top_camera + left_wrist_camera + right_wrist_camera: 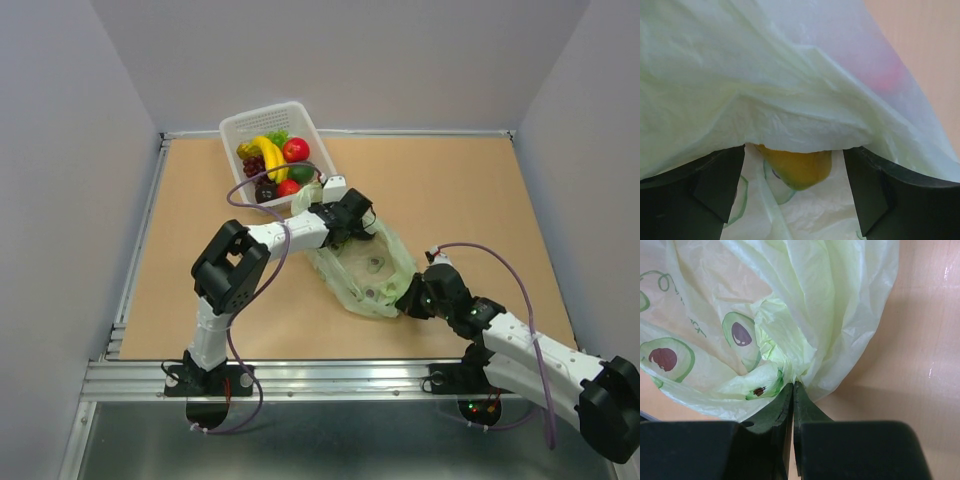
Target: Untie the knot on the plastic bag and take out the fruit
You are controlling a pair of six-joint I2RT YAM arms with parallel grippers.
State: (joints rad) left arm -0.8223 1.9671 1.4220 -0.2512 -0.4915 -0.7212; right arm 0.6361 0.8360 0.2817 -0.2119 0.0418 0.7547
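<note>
1. Right end effector, jaws together, clamps the near edge of the thin pale green plastic bag.
2. Left end effector, jaws apart, sits at its far side; the glossy yellow-orange toy fruit lies straight ahead, nearest this arm.

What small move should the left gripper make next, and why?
Probably ease forward and close on the yellow-orange fruit: it lies between the fingers of the open left gripper, under a fold of the plastic bag, which the right gripper pinches.
</note>
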